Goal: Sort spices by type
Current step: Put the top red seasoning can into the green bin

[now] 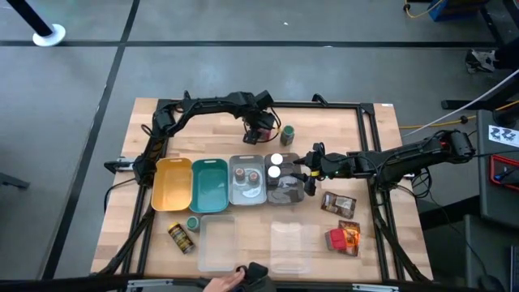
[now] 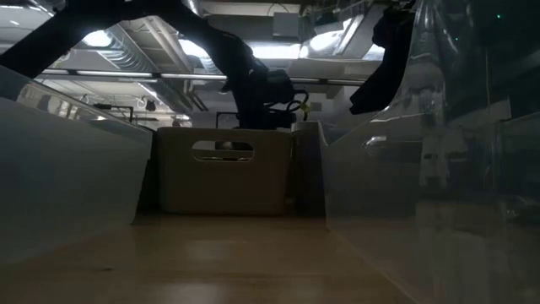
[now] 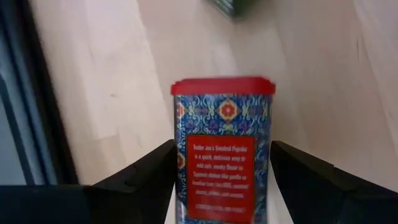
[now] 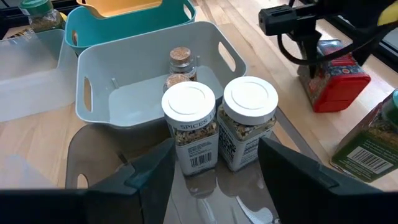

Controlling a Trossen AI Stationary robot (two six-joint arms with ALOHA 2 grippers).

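My left gripper is at the far middle of the table, shut on a red-lidded box with a blue pattern. The box also shows in the right wrist view. A green-capped jar stands beside it. My right gripper is open. Its fingers are short of two white-capped jars that stand upright in the dark grey tray. Two brown-capped jars stand in the light grey tray. My left gripper pinches the red box between its two fingers, one on each narrow side, clear of the red lid. The fingers come from above, as the right wrist view shows. The box lies about flat in the hold. Whether it is on the table I cannot tell.
The yellow tray and the teal tray stand left of the grey ones. Near the front lie two clear trays, a green-capped jar and a yellow-labelled jar. Pouches and a red box lie at the right. A hand is at the near edge.
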